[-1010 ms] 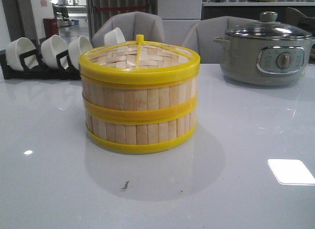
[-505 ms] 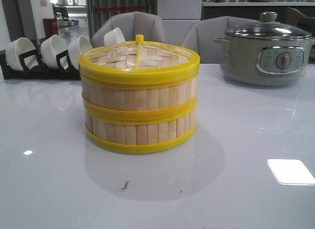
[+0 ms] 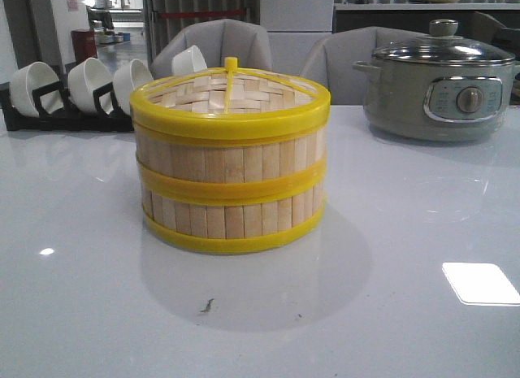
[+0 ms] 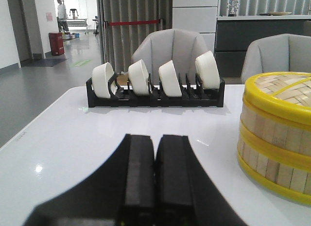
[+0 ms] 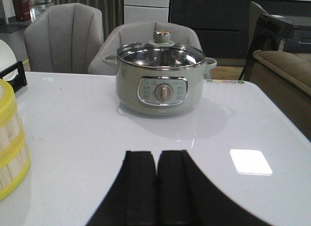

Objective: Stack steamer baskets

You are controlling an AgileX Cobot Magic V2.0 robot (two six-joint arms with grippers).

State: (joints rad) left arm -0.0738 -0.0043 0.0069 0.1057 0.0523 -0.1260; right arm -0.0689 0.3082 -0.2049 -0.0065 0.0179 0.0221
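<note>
Here both tools, left [image 4: 154, 155] and right [image 5: 156, 170], sit clenched, clear of the stacked steamer baskets [image 3: 230, 162]

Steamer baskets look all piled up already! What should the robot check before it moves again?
1. Steamer baskets stacked one on the other, walls lined up: ok.
2. Woven lid sitting level on top: ok.
3. Left gripper shut, holding nothing, apart from the stack: ok.
4. Right gripper shut, holding nothing: ok.
5. Electric pot and bowl rack standing apart from the stack: ok.
6. Another basket waiting somewhere: cannot tell, none in view.
</note>
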